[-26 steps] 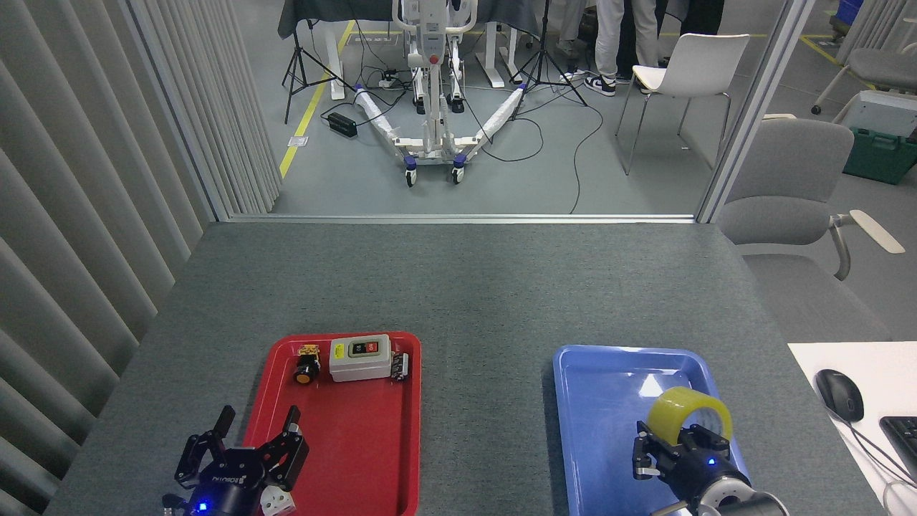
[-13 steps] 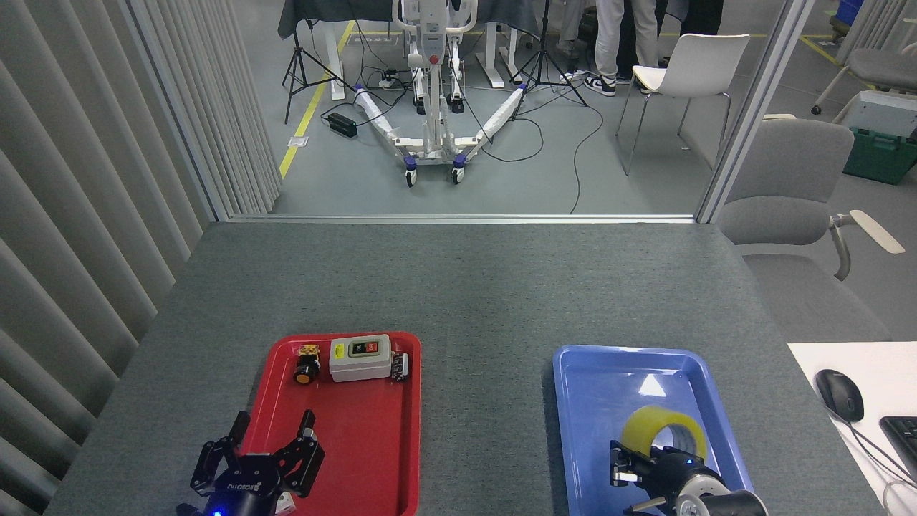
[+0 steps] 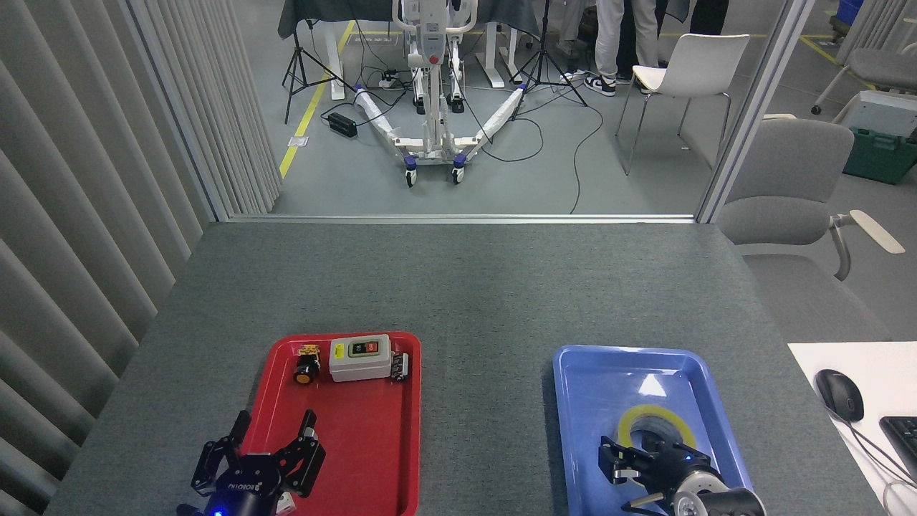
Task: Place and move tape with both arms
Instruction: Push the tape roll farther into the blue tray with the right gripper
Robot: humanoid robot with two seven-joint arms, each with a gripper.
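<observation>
Translucent yellow tape ring [image 3: 653,418] now flat in glossy blue tray [image 3: 580,401], right tool [image 3: 637,462] over its near part, can't tell if it's gripping

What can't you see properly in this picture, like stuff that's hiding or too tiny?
- Head view: the near part of the tape in the blue tray is hidden behind the right claw, so its grip cannot be told.
- Writing on the grey switch box in the red tray is too small to read.
- The keyboard is cut off by the right edge.
- The person is cut off by the top edge.
</observation>
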